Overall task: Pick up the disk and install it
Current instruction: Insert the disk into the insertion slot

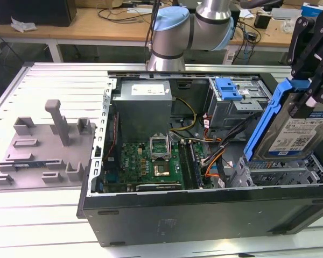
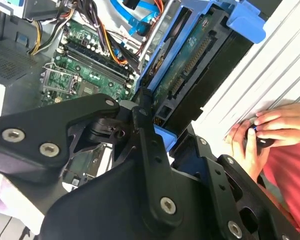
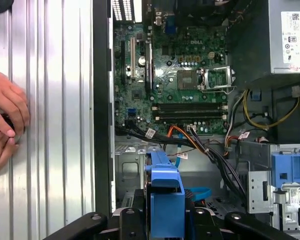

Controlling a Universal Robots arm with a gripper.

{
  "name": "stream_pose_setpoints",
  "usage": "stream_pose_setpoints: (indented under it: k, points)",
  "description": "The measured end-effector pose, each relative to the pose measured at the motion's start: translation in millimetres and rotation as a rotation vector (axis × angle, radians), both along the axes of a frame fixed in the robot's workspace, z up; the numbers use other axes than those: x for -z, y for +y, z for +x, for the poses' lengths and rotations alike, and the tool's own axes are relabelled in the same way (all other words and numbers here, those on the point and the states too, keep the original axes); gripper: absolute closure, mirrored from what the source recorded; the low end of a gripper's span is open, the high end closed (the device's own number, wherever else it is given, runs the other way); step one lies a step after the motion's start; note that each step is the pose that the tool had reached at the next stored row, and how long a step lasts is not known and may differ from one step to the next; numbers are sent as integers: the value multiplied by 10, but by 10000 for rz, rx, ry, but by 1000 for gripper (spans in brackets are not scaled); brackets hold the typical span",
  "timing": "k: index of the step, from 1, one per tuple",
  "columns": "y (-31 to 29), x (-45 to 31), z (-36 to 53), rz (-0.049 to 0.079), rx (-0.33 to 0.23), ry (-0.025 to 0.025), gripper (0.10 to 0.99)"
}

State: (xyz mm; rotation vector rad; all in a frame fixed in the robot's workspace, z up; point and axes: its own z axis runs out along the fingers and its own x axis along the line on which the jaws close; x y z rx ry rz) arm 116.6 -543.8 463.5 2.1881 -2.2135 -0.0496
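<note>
My black gripper (image 1: 308,99) is shut on the disk (image 1: 304,131), a silver hard drive with a white-and-blue label and bright blue rails. In the exterior view the disk hangs tilted, on edge, above the metal drive cage (image 1: 282,173) at the front right corner of the open computer case (image 1: 204,210). In the second wrist view the disk's (image 2: 190,55) green underside and blue rail run away from the gripper (image 2: 157,127). In the first wrist view a blue rail of the disk (image 3: 166,197) sticks out between the gripper's black arms, over the cage floor (image 3: 132,165).
Inside the case lie the green motherboard (image 1: 151,161), a grey power supply (image 1: 145,105), cable bundles (image 1: 215,153) and a blue latch plate (image 1: 227,88). A grey fixture (image 1: 48,145) stands at the exterior view's left. A person's hands (image 2: 270,131) (image 3: 5,120) rest on the ribbed table beside the case.
</note>
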Motion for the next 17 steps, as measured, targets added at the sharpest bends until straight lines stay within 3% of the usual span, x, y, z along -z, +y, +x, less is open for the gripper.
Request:
stream_pose_setpoints:
  k: [8,12,17]
  points:
    - [-5,0,8,8,-594,0,718]
    - [-6,0,77,10,-592,97,718]
    - [1,7,87,12,-358,117,718]
